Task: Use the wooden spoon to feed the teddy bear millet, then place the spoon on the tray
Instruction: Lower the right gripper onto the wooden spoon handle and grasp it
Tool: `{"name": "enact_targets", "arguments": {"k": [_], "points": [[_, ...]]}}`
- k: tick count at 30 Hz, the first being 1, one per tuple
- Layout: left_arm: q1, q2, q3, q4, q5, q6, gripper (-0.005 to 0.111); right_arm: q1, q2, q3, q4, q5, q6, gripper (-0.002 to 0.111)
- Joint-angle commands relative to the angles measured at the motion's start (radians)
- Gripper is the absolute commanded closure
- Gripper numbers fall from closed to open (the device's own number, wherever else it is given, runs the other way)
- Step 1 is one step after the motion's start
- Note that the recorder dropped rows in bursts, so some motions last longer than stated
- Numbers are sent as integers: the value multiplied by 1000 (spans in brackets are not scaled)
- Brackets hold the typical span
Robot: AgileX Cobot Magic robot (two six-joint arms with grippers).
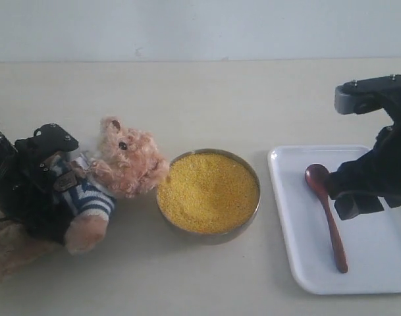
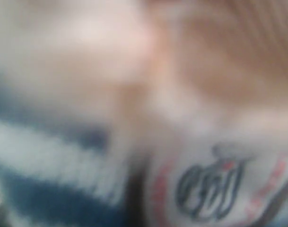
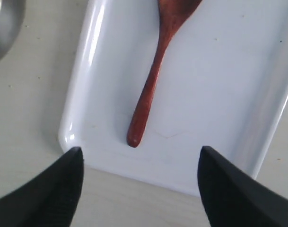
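The table carries the whole layout. At its right stands the white tray. At its left the teddy bear leans with the side of its head near the rim of the metal bowl, which holds the millet.

The wooden spoon lies flat inside the tray, bowl end toward the far rim, touching no gripper.

The right gripper hangs over the handle end with its jaws spread wide and nothing between them. The left gripper presses against the bear's striped shirt. It is closing on the bear, and its wrist view is a blur of fabric and badge.

Judgement: the picking of the spoon is still under way. The next move calls for lowering the right arm to the spoon and closing the jaws on the handle.
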Motion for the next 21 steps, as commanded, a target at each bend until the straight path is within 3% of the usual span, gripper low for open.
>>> {"name": "enact_targets", "arguments": {"k": [1,14,21], "points": [[-1,-34,5,15,-19,-25,101,1,58,-5,-20,-28,17,44],[-1,-301,5,8,29,-6,103,1,205,-5,-19,-86,18,45],[-1,-332,5,8,58,-17,103,1,302,-5,-19,-119,14,45]]}}
